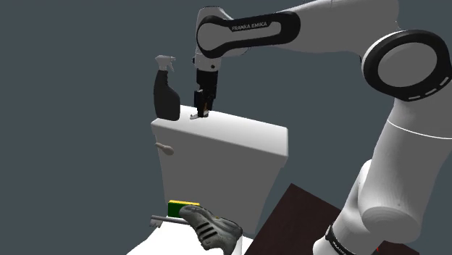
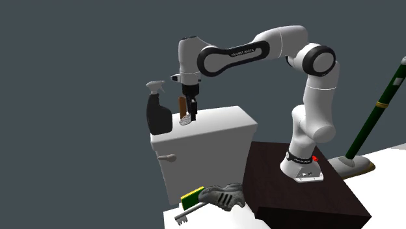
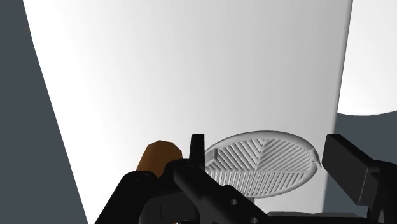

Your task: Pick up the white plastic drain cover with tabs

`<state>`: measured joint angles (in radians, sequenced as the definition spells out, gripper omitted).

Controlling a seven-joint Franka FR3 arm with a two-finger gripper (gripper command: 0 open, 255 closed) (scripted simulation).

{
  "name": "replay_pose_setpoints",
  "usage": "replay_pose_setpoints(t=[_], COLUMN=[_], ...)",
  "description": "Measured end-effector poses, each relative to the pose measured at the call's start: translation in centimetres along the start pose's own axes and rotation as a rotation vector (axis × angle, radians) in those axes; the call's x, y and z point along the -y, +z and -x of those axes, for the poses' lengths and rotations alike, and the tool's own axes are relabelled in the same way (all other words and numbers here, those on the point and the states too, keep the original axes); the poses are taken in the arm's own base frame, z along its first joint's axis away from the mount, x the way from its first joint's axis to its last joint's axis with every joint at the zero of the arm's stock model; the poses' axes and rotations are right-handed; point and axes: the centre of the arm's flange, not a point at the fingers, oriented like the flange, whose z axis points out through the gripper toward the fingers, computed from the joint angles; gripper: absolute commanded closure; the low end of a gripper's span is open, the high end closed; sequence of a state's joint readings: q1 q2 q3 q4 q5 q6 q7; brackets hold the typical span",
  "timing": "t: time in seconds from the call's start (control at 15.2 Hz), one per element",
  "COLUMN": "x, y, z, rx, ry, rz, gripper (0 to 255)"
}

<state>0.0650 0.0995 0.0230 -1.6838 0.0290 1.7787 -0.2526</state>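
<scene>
I am clamping my gripper (image 1: 202,110) on the white ribbed drain cover (image 3: 261,162), holding it tilted just over the far end of the white toilet tank lid (image 1: 246,134), at the shoulder view's left. A black spray bottle (image 1: 166,94) is standing just beside it.

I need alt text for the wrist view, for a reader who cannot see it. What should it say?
A round, pale grey drain cover with slanted ribs sits at the tip of the black gripper, against a wide white surface. A small brown object shows beside the gripper, and dark grey background shows past the surface's edges.
</scene>
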Motion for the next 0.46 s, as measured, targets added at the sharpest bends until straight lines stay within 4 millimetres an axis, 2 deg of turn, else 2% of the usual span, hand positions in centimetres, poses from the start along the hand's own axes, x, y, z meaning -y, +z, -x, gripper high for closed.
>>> replay_pose_setpoints(t=[0.46], x=[0.1], y=[-3.5], z=[-0.1], rx=[0.0], ry=[0.0], rz=[0.0], gripper=[255])
